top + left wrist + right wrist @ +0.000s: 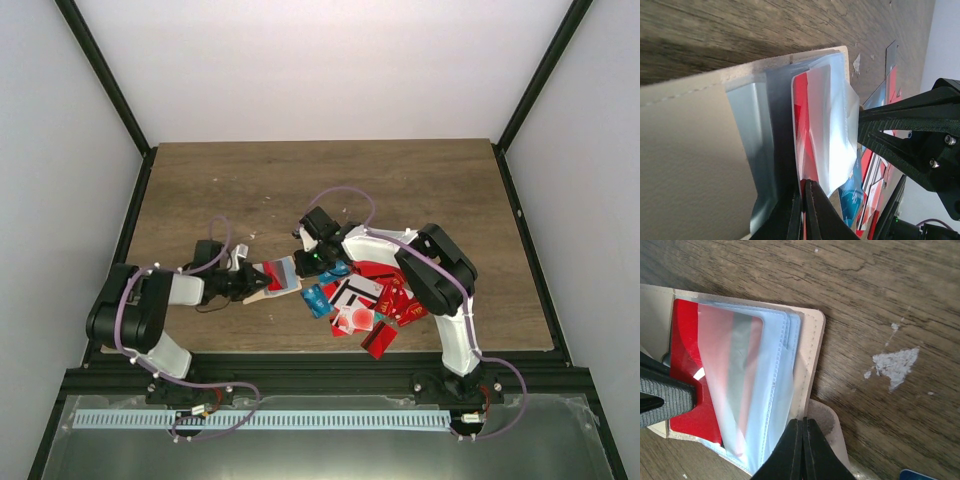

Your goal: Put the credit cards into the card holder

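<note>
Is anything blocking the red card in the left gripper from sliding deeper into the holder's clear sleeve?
Nothing visible. The red card sits partly inside the clear sleeve of the card holder. The right gripper pinches the sleeve's side edge, off the card's path; the left gripper holds the card's outer end.

You won't find anything readable here, honestly. The red card point(687, 340) in the card holder point(814, 340), just ahead of the left gripper, shows plain colour and a grey stripe under the clear sleeve, with no letters or numbers. The teal card point(850, 195) just beside the right gripper has some white marks, but they're too blurred to make out. In the top view, the credit cards point(365, 295) are way too small for any print to be legible.
</note>
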`<act>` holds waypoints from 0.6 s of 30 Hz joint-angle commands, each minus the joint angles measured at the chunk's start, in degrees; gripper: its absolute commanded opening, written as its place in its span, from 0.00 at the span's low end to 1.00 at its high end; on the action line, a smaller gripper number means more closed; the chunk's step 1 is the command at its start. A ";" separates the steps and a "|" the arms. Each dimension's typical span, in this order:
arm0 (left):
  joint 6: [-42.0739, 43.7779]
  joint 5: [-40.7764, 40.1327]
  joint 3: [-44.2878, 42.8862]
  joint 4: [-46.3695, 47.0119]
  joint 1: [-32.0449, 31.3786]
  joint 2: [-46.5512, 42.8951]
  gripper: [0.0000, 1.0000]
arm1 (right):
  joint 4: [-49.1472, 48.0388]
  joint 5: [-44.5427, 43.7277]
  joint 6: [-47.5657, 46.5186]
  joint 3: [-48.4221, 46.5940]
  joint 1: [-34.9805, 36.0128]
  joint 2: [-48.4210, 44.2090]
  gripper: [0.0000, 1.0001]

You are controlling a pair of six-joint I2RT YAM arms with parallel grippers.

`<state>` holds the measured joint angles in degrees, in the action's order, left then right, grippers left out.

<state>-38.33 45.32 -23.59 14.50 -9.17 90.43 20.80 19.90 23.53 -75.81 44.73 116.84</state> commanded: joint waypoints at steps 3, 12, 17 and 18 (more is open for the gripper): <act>-0.59 -3.00 -0.40 0.13 -1.17 2.02 0.04 | 0.38 0.25 -0.55 1.02 0.36 2.40 0.01; -4.47 -3.63 0.38 1.84 -2.56 1.40 0.07 | 0.25 0.43 -0.36 1.55 0.36 2.06 0.01; -5.35 -3.83 0.48 1.74 -4.12 0.86 0.12 | -0.37 0.41 0.15 2.27 0.37 2.16 0.01; -5.29 -3.84 0.48 1.25 -4.25 0.57 0.14 | -0.45 0.49 0.25 2.47 0.36 2.10 0.01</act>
<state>-42.92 43.55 -23.88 17.26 -11.97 91.37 19.84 20.29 23.59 -75.24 44.64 116.81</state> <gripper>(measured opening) 0.113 0.014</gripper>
